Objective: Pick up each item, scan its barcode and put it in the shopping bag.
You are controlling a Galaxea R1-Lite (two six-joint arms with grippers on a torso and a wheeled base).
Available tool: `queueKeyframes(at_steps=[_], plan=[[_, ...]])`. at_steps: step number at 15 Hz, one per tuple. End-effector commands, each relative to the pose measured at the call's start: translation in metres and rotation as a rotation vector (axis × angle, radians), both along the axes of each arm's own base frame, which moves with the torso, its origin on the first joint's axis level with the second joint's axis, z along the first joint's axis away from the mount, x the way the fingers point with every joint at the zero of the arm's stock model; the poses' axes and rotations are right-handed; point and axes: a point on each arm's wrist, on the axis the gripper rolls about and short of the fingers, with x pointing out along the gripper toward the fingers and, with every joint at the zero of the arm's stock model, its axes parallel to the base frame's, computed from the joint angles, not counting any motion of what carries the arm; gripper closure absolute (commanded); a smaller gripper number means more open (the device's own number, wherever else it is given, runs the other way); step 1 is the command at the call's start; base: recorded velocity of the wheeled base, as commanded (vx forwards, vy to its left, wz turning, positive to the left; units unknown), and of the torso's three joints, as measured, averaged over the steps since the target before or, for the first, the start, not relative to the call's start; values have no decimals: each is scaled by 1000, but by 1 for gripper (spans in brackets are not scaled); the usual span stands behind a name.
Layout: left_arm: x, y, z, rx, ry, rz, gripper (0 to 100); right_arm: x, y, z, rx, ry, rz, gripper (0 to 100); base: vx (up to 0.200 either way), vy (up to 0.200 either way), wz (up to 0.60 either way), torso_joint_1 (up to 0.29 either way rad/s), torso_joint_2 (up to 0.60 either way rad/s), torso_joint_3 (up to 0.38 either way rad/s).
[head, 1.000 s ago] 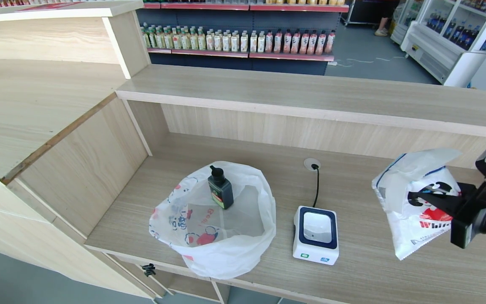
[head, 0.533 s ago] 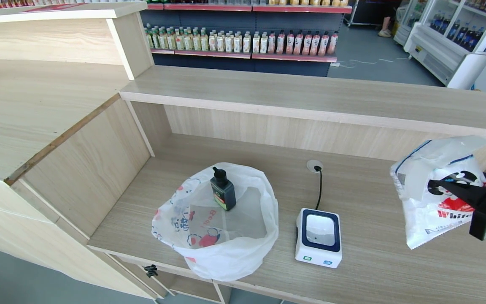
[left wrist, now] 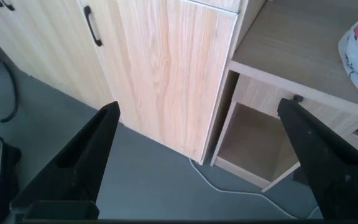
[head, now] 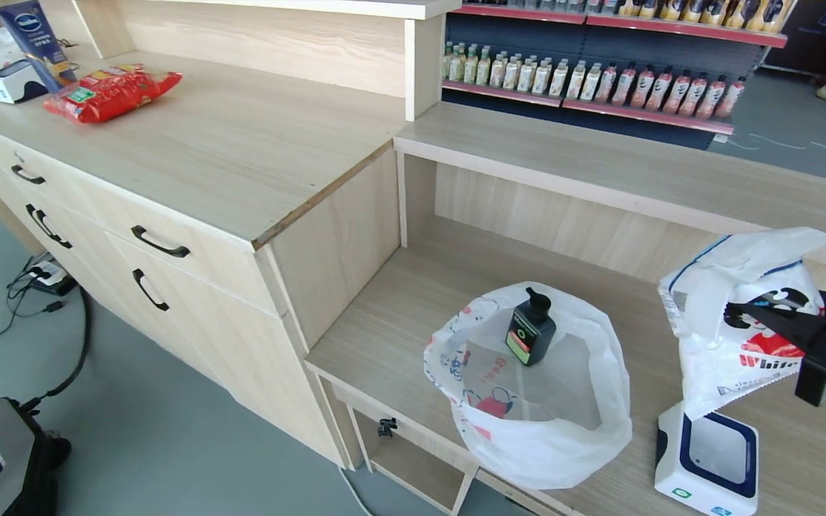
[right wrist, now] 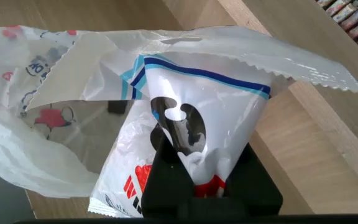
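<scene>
The right gripper (head: 757,319) is clamped on a white snack packet (head: 725,358), held off the lower counter (head: 399,322) at the right, directly above the scanner (head: 707,459). The packet's bottom corner hides the scanner's far edge. Just left of the scanner, the shopping bag (head: 542,451) lies open with 1 dark pump bottle (head: 530,335) standing inside.

The left gripper (left wrist: 201,165), its fingers (left wrist: 73,168) wide apart and holding nothing, hangs over the floor (left wrist: 135,186) near the cabinet front (left wrist: 166,68).

Far left, the higher counter (head: 241,158) carries a red packet (head: 108,92), a blue box (head: 34,36) and a 2nd white scanner (head: 11,80).
</scene>
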Motion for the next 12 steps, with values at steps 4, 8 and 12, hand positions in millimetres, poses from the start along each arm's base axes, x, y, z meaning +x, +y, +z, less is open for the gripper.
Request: queueKeyframes(at_steps=[4,8,12], plan=[[0,0,0,-1,0,0,0,2,0,2,8,-16,0,100,0,0,300,2,-1,2],[0,0,0,-1,0,0,0,11,-4,-7,4,38,-32,100,0,0,0,0,0,0],[0,0,0,-1,0,0,0,24,-4,-17,76,118,-49,100,0,0,0,0,0,0]])
